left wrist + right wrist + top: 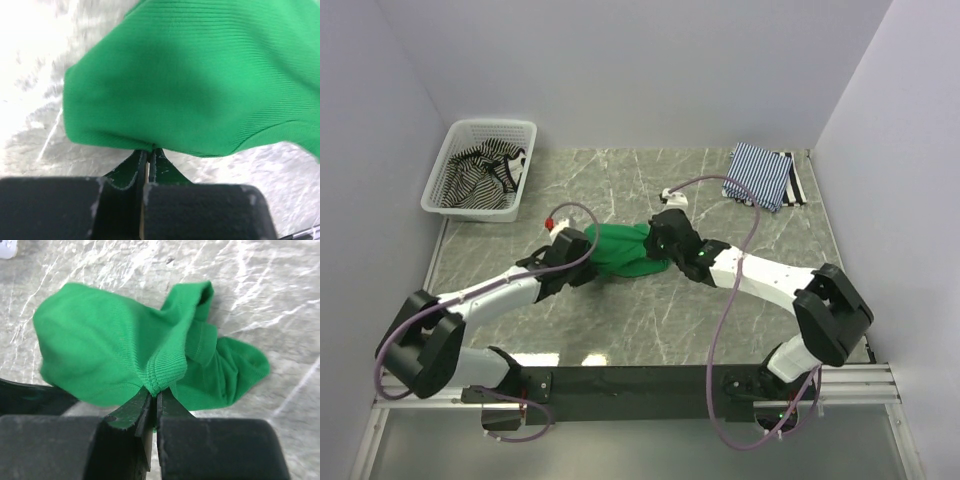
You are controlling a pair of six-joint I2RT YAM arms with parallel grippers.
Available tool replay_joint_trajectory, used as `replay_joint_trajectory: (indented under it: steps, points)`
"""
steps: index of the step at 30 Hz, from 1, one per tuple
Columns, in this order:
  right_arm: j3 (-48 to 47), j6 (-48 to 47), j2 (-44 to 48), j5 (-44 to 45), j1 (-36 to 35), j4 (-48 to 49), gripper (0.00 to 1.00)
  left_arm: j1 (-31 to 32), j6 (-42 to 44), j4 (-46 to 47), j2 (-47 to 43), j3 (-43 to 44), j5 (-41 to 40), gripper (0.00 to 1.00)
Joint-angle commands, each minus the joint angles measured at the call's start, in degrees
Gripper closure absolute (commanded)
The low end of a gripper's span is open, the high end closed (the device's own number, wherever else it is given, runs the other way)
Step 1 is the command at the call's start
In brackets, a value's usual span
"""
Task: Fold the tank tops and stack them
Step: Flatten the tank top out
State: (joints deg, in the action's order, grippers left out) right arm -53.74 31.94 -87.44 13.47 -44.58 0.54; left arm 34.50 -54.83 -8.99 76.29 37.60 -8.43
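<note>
Inventory, as I see it from the remote station.

1. Surface (650, 320): grey-green stone pattern with pale veins, boxed in by plain pale walls (650, 70) on the left, far and right sides.
2. Basket (492, 124): white plastic mesh, far left corner. It holds the black-and-white striped top (480, 172), crumpled and unfolded.
3. Left gripper (150, 149): jaws pinched together on a rounded edge of the green top (620, 250), at its left end.
4. Green top: plain bright green, finely ribbed knit, bunched into a loose heap at the middle of the surface between the two grippers. One hemmed fold stands up, and a rounded flap lies flat on the stone.
5. Right gripper (154, 390): jaws nearly together, clamping a ribbed hem of the green top at its right end.
6. Blue-and-white striped top (760, 172): folded into a neat rectangle, far right corner, well apart from the green one. A strip of black-and-white striped cloth (798, 180) shows just beside its right edge.
</note>
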Motion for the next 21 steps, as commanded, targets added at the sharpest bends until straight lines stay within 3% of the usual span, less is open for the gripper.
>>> replay_joint_trajectory:
  steps: [1,11,21]
  points:
    - [-4.3,-0.9,4.5,3.5,0.2,-3.2,1.00,0.1,4.2,-3.8,-6.4,7.2,-5.5,0.99]
    - [-16.7,-7.6,12.1,10.8,1.8,-15.0,1.00,-1.2,12.3,-13.8,-15.6,26.3,-11.7,0.99]
    - [-26.6,-16.8,20.5,14.8,1.8,-17.0,1.00,-1.2,19.3,-15.6,-18.8,41.5,-10.5,0.99]
